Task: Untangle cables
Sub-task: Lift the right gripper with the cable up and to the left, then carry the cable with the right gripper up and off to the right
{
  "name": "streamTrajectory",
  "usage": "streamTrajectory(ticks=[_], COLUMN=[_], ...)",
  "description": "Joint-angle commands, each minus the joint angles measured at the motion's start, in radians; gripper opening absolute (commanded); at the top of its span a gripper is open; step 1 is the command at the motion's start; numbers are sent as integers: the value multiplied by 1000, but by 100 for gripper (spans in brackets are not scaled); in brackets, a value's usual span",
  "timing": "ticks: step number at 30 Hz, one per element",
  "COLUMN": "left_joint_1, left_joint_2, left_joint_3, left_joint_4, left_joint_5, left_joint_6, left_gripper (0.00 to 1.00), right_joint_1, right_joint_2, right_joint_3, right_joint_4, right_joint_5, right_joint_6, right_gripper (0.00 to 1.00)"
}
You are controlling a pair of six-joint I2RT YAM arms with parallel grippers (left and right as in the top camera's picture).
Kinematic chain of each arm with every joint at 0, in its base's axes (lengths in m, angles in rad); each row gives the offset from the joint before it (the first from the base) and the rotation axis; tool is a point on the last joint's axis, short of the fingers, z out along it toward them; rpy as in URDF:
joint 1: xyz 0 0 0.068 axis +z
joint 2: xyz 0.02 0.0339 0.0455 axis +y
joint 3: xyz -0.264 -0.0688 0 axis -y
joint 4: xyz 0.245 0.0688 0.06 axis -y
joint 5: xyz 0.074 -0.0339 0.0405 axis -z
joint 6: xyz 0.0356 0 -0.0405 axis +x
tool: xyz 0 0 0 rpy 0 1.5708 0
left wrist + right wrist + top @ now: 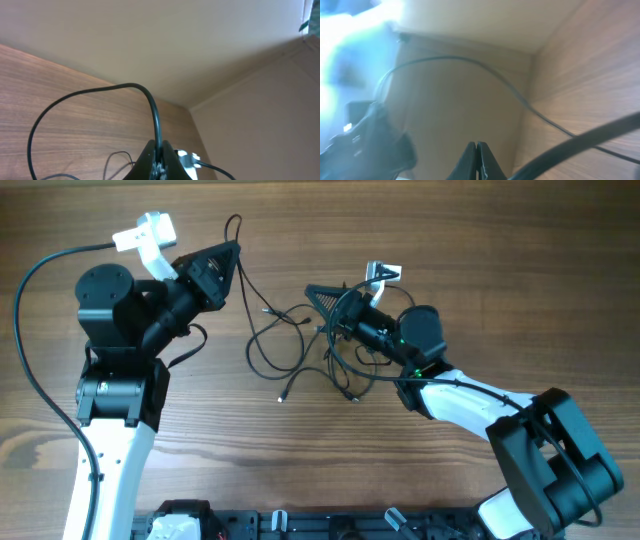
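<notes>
the cables (300,345) lie mostly in a loose snarl at the middle of the table (480,260), between the two arms. they are thin black wires thrown into overlapping loops, with several crossings bunched toward the right side of the heap. a small plug (281,397) pokes out at the near-left edge of the tangle. one strand leaves the heap and runs up and left to a small raised loop beyond the tip of the left fingers (232,252).

the left wrist view shows why that loop stands up. the left fingers (150,159) are clamped on the wire, which rises out of the pinch and arcs over to the left before dropping to the wood. holding one strand out to the side like this looks meant to draw it clear of the knot and show where it crosses the others.

the right fingers (312,292) sit at the upper right edge of the snarl, with wires passing just beside them. in the right wrist view the right fingers (471,159) are pressed together, but the picture is blurred and i cannot tell whether a strand is caught between them. a likely purpose is to anchor the heap while the left side pulls.
</notes>
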Motion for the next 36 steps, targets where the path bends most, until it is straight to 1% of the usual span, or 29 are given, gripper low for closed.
streamTrajectory(ticks=[1,2,4,6,8,9,10,11,12,16,18,19,22,26,28,31,36], left_joint_1=[5,13,33,51,66,72,76,81,84,84,84,84,84,84,84,84,84], left_joint_2=[0,0,0,0,0,0,0,0,0,0,0,0,0,0,0,0,0], left_joint_3=[8,8,8,8,8,8,8,8,8,8,8,8,8,8,8,8,8], left_joint_4=[0,0,0,0,0,-1,-2,-5,-8,-23,-31,-34,-39,-60,-74,-96,-104], left_joint_5=[-43,-50,-54,-53,-53,-53,-53,-53,-53,-53,-53,-53,-53,-52,-52,-52,-52], left_joint_6=[-8,-9,-9,-9,-9,-9,-9,-9,-9,-9,-9,-9,-9,-9,-9,-9,-9], left_gripper=[4,5,11,11,12,15,24,29,31,45,58,61,66,71,73,75,77], right_joint_1=[2,2,2,2,2,2,2,2,2,1,1,1,1,1,1,-3,-13], right_joint_2=[-6,-10,-19,-26,-29,-29,-29,-29,-29,-29,-29,-29,-29,-29,-31,-33,-40], right_joint_3=[25,37,72,117,179,216,246,286,326,478,561,597,763,948,1010,1083,1158], right_joint_4=[18,20,13,-23,-119,-185,-234,-298,-359,-579,-686,-732,-971,-1222,-1276,-1297,-1357], right_joint_5=[-51,-60,-85,-109,-130,-138,-145,-153,-159,-191,-201,-202,-201,-164,-140,-140,-123], right_joint_6=[8,13,1,-11,-45,-66,-86,-111,-137,-226,-280,-304,-433,-568,-603,-618,-666], right_gripper=[5,5,5,5,5,5,5,4,4,5,4,4,5,5,5,5,5])
